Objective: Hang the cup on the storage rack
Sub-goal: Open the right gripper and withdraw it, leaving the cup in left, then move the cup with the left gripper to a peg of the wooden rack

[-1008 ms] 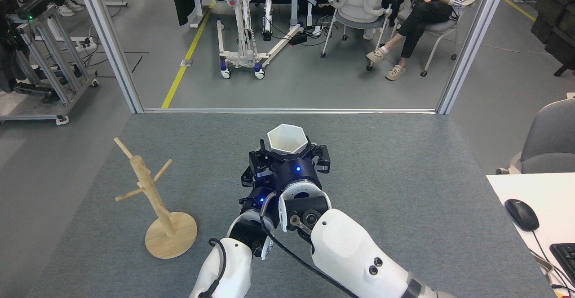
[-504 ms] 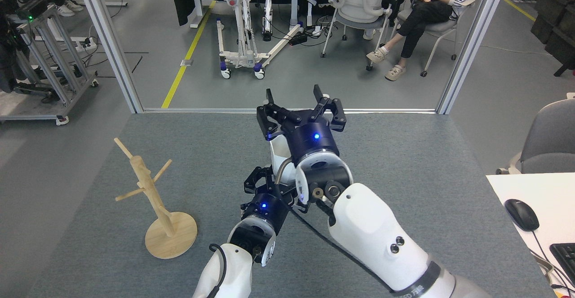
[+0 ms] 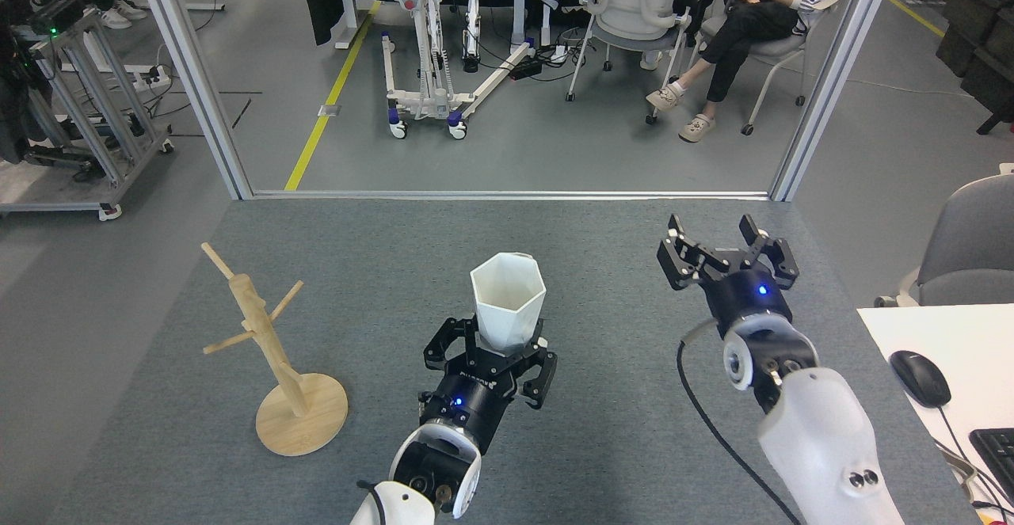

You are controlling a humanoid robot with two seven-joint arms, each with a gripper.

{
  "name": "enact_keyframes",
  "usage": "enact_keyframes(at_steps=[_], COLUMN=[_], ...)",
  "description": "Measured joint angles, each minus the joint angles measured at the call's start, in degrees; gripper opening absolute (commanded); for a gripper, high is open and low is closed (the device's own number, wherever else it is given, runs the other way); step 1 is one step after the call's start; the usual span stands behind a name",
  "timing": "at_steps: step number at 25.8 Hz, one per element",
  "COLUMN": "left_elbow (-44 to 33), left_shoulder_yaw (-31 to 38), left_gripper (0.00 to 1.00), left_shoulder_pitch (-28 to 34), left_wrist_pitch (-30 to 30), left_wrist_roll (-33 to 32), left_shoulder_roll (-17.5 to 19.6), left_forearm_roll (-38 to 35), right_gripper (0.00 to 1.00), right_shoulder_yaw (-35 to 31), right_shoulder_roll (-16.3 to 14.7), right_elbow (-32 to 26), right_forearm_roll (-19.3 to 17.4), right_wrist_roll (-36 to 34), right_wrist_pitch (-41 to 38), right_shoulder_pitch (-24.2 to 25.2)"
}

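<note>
On my screen the left gripper point(image 3: 489, 355) is clamped around the lower body of the cup point(image 3: 508, 300), holding it upright with its hexagonal mouth facing up, above the middle of the grey table point(image 3: 396, 264). My right gripper point(image 3: 727, 241) hangs off to the right with its fingers spread and nothing between them, well apart from the cup. The storage rack point(image 3: 269, 343) stands on its round base at the left of the table, pegs bare, with an open stretch of grey mat between it and the cup. A mouse point(image 3: 920, 378) and the corner of a keyboard point(image 3: 995, 452) lie on a white desk point(image 3: 895, 335) at the right edge. Beyond the table a person point(image 3: 752, 18) sits on a chair
</note>
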Motion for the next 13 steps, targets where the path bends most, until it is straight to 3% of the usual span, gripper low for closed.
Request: enact_keyframes(at_steps=[7,13], left_elbow=[-12.5,-15.0], left_shoulder_yaw=[0.9,3.3], left_gripper=[0.0,0.0], left_shoulder_pitch=[9.8,17.0], left_wrist_pitch=[-1.5,-0.6], left_wrist_roll=[1.7,10.6], left_shoulder_roll=[6.6,8.8], left_forearm_roll=[-4.1,-5.0], right_gripper=[0.99,0.99], right_shoulder_yaw=[-14.6,-17.5], right_shoulder_roll=[-0.4,1.7], right_elbow=[1.8,1.9], right_forearm_roll=[4.9,8.2], right_wrist_roll=[-2.2,-4.1], right_wrist_pitch=[-11.4,-12.8], right_shoulder_pitch=[13.0,17.9])
